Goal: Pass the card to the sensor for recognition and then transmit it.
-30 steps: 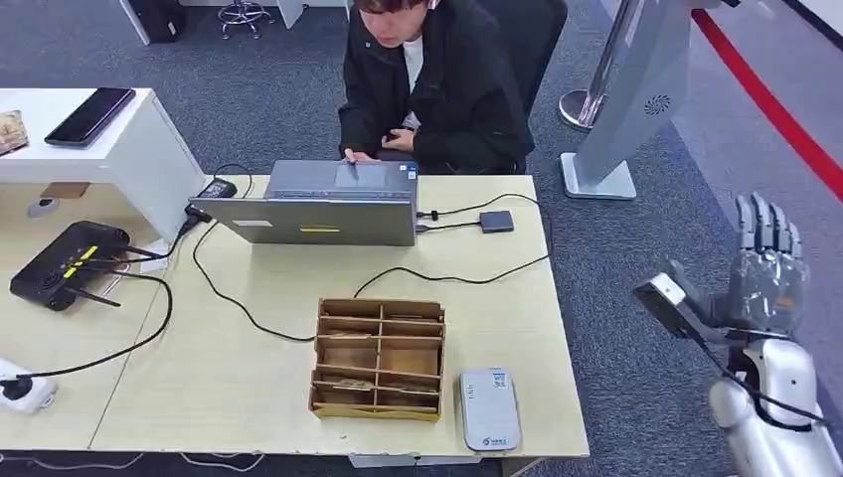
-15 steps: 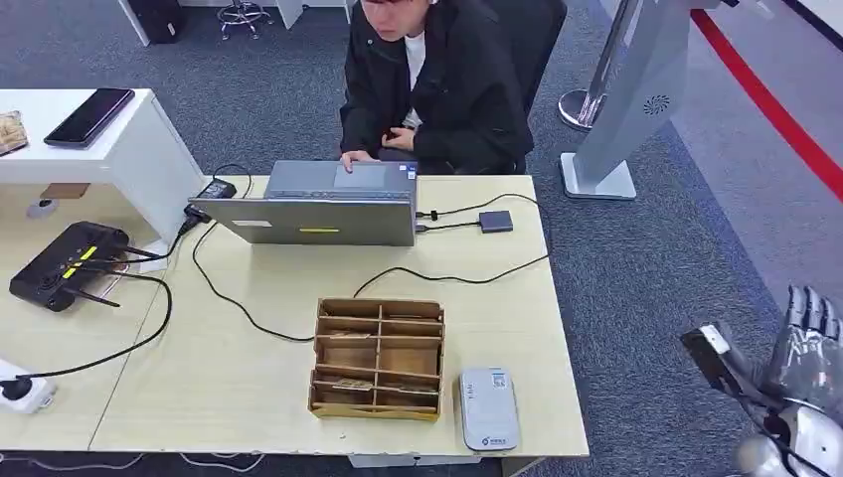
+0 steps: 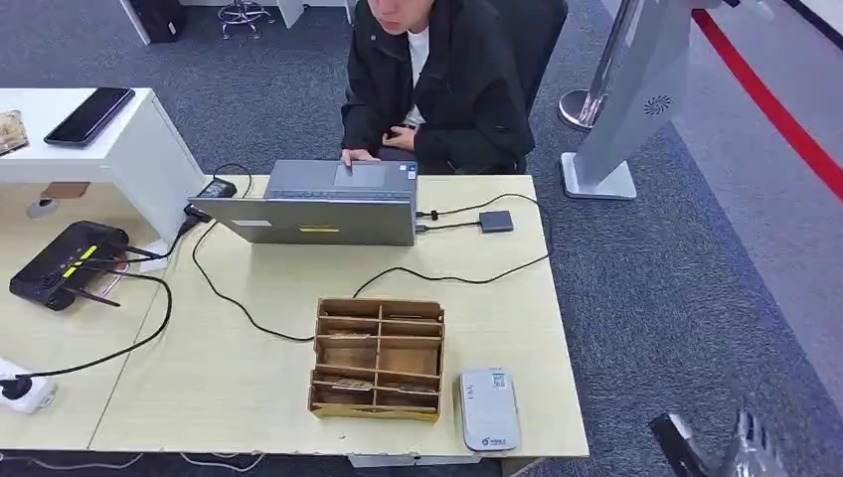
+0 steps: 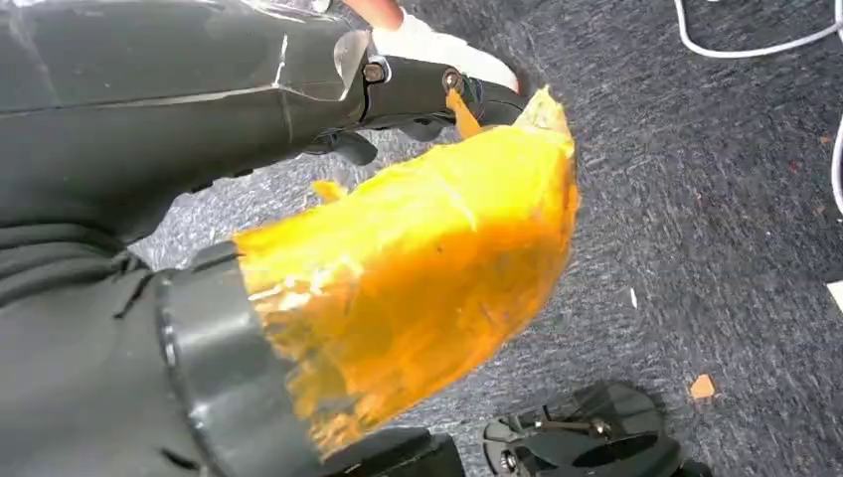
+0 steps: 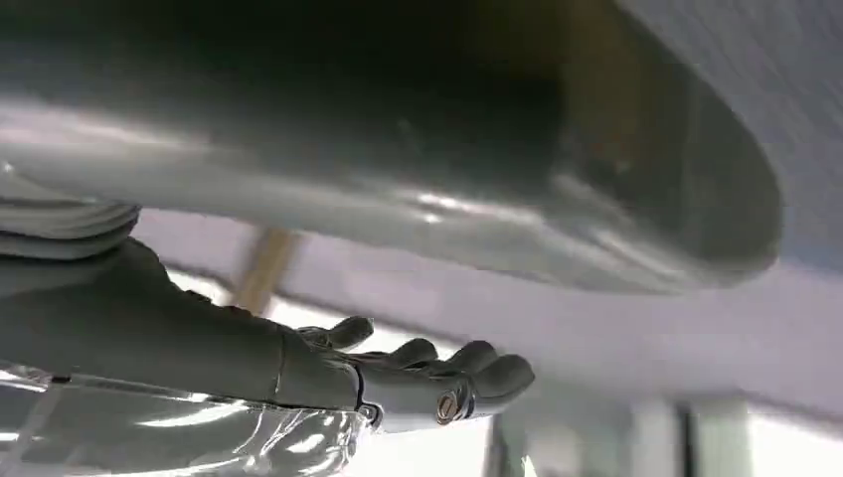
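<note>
Beige-wood table [image 3: 249, 397], head view.
- Cardboard organiser [image 3: 379, 359]: open compartments, stands near table's front edge, right of centre. Thin flat bits in front compartments, too small to ID.
- Card reader [image 3: 487, 409]: grey-white, flat on table, just beside organiser's right front corner, at table's front edge.
- Card: can't tell where it is.
- Laptop [image 3: 318, 214]: grey, at far edge, lid's back toward robot. Person [image 3: 437, 79] in dark jacket sits behind it, one hand at keyboard.
- Small dark hub [image 3: 496, 221]: right of laptop, cabled to it.
- Black router [image 3: 65, 263] w/ yellow lights, far left; white power strip [image 3: 25, 390] at left edge.
- Dark phone [image 3: 89, 115] on white desk [image 3: 129, 149], upper left.
- Right hand [image 3: 751, 452]: at frame's bottom right corner, over carpet, well apart from table; palm cut off by edge.

Left wrist view.
- Left hand [image 4: 199, 89]: dark cover, thumb [image 4: 427, 268] wrapped in orange tape, dark fingers [image 4: 418, 84] lying straight, apart from thumb. Holds nothing.
- Grey carpet [image 4: 716, 248] behind, w/ white cable at frame edge.

Right wrist view.
- Right hand [image 5: 298, 363]: fingers [image 5: 467, 373] side by side, slightly curled, nothing in them; thumb a big blurred grey shape, apart from fingers. Hand loosely spread, empty.
- Background blurred, bright.
</note>
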Motion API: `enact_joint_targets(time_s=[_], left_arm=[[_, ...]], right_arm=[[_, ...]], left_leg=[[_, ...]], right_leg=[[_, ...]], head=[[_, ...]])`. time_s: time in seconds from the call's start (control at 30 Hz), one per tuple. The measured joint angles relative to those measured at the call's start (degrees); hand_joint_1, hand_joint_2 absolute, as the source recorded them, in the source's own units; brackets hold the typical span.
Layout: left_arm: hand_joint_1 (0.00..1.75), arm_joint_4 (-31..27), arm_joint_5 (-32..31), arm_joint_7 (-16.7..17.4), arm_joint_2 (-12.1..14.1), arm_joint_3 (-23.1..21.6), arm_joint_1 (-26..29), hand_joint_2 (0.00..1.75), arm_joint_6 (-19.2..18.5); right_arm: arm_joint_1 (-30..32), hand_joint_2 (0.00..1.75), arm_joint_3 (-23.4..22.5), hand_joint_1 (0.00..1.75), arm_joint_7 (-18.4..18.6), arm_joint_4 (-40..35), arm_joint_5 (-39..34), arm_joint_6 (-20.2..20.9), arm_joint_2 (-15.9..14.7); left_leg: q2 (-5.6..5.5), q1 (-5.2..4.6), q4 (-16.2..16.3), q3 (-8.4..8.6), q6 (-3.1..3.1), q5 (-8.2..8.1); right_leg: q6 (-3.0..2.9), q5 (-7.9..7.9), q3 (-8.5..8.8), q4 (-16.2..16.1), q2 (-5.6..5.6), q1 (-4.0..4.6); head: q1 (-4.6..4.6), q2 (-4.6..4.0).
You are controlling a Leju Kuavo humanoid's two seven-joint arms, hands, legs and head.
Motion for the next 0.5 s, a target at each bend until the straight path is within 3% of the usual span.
enact_joint_targets(time_s=[0.23,0.33,0.5], left_arm=[[0.0,0.0,1.0,-0.2,0.0,1.7,0.1,0.0,0.9],[0.0,0.0,1.1,-0.8,0.1,2.2,0.2,0.0,1.3],[0.0,0.0,0.4,-1.0,0.1,2.6,0.1,0.0,2.0]], right_arm=[[0.1,0.0,-3.7,0.0,0.1,11.8,-1.2,1.7,4.0],[0.1,0.0,-5.5,0.0,0.8,14.7,-3.8,7.4,5.8],[0.0,0.0,-9.0,0.0,5.3,18.0,-7.5,18.9,9.6]], left_leg=[[0.03,0.07,0.0,0.01,-0.04,0.0],[0.04,0.07,0.0,0.0,-0.05,0.0],[0.04,0.09,0.0,0.01,-0.05,0.0]], right_leg=[[-0.02,-0.01,0.0,0.0,0.02,0.06],[-0.02,-0.01,0.0,0.0,0.04,0.05],[-0.02,-0.01,0.0,0.0,0.04,0.06]], head=[[0.04,0.0],[-0.04,0.0],[-0.02,0.0]])
